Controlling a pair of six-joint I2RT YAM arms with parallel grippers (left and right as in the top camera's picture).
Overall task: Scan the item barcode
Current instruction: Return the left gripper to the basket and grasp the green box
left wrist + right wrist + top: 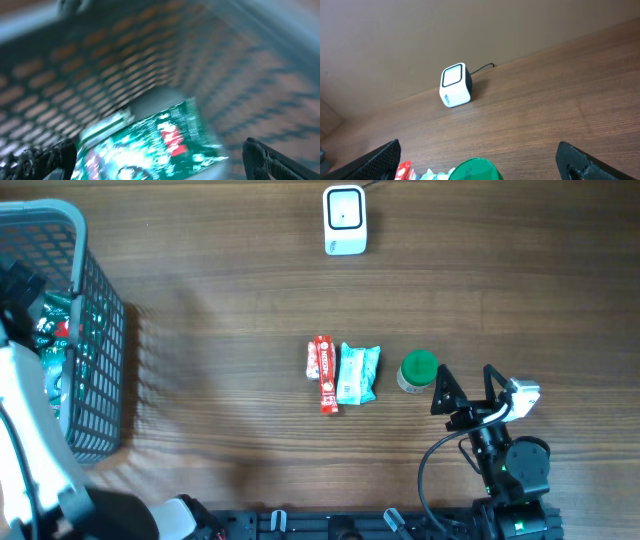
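Observation:
The white barcode scanner (345, 220) stands at the table's far edge and also shows in the right wrist view as a white scanner (456, 85) with its cable behind it. Mid-table lie a red packet (322, 372), a teal-and-white packet (358, 372) and a green-lidded can (417, 370). My right gripper (468, 392) hangs open just right of the can, whose green lid (477, 171) sits below the open gripper (477, 147). My left gripper (160, 162) is open over the basket, above a blurred green packet (150, 145).
The grey mesh basket (95, 330) stands at the table's left edge with several packets inside. My white left arm (25, 440) reaches over its near side. The basket's mesh wall (100, 65) fills the left wrist view.

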